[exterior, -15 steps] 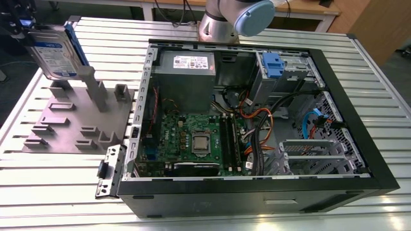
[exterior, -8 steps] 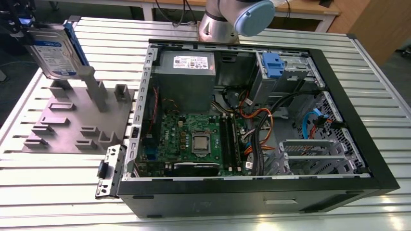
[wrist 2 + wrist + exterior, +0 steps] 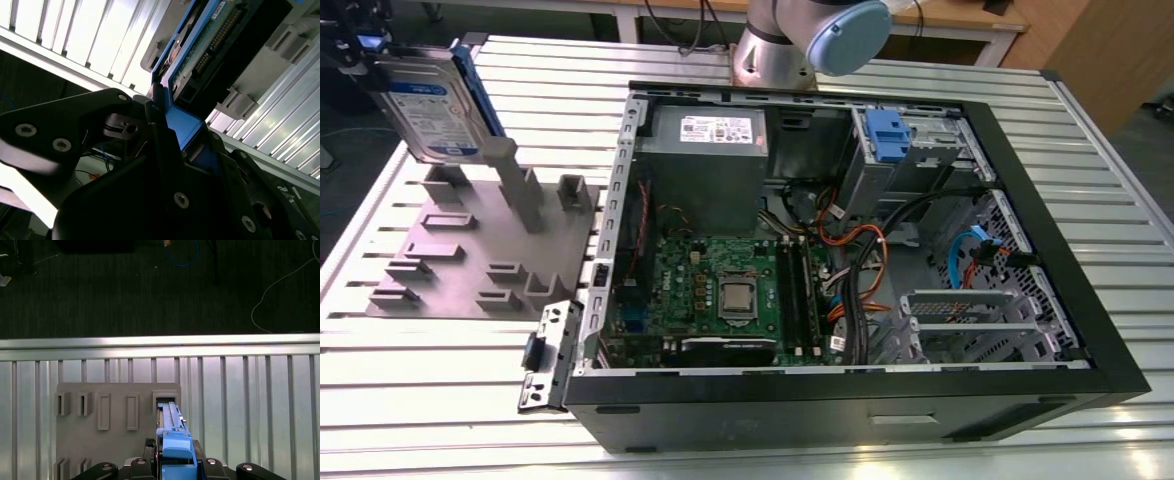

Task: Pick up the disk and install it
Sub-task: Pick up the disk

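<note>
One end effector clamps one upright disk over one grey fixture, beside one open computer case

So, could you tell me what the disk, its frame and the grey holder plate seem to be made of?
The disk: likely metal, with a silvery sheen on its casing. Its frame: probably plastic, uniform matte blue. The holder plate: apparently plastic or painted metal, flat dull grey with no glints.
</note>
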Robot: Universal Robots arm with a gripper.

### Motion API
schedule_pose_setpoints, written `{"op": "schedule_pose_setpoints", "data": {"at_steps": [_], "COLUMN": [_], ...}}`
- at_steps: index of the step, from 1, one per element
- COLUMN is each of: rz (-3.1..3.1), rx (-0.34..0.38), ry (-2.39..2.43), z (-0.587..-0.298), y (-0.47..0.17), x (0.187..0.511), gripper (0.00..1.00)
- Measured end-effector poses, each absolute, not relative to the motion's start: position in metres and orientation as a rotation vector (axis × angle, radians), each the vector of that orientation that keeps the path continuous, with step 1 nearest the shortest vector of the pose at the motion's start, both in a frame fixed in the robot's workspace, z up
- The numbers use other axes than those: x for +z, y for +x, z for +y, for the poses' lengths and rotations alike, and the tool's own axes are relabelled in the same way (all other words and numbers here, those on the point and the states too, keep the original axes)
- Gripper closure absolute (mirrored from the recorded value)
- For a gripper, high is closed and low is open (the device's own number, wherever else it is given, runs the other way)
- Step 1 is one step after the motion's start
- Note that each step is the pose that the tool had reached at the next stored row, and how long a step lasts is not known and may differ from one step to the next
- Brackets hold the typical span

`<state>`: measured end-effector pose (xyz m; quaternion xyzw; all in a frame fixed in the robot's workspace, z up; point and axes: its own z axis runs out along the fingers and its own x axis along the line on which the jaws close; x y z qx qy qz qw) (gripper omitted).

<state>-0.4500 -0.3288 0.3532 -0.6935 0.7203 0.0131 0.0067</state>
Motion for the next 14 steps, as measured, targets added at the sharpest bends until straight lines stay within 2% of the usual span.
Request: {"op": "schedule_pose_setpoints", "data": {"at_steps": [14], "rz": [2.253], "rx": [0.041], "ry": [-2.170], "z": [-0.3288], "y": [-0.4500], "x": [0.3572], "gripper": [0.64]}}
